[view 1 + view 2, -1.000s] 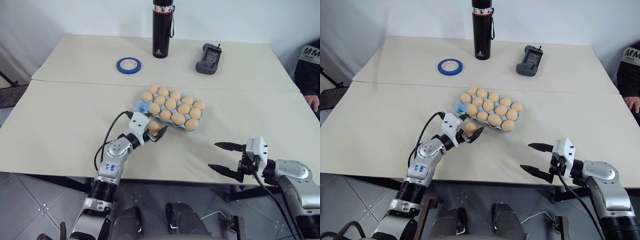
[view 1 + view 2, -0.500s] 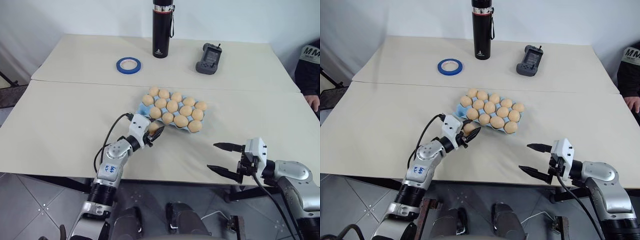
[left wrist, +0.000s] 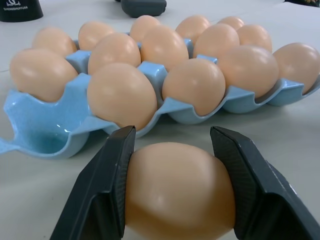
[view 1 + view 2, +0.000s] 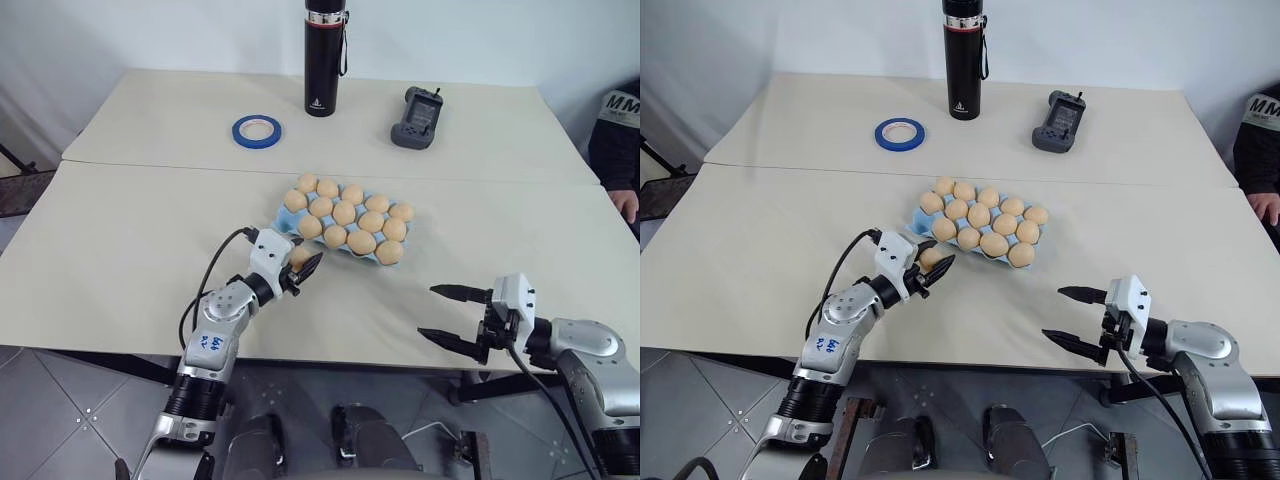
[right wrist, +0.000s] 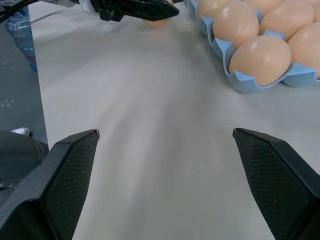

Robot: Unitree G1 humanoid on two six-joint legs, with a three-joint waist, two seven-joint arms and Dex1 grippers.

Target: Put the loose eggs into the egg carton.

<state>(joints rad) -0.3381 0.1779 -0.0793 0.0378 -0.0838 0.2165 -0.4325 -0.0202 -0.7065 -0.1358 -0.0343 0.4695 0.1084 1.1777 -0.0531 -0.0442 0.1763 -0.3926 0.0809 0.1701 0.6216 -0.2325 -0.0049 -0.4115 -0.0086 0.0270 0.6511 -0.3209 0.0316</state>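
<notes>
The left jaws point(image 3: 175, 200) are clenched across the loose egg point(image 3: 178, 192) just before the egg carton point(image 3: 45, 122)'s empty corner cup. Smooth, light and likely brittle: a gentle side grip suits. Right jaws point(image 5: 165, 165) gape, released.

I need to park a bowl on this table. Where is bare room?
Bare: the table's left stretch, below the tape ring; also between the egg carton and right gripper. Crowded: around the carton, where the left gripper holds an egg.
</notes>
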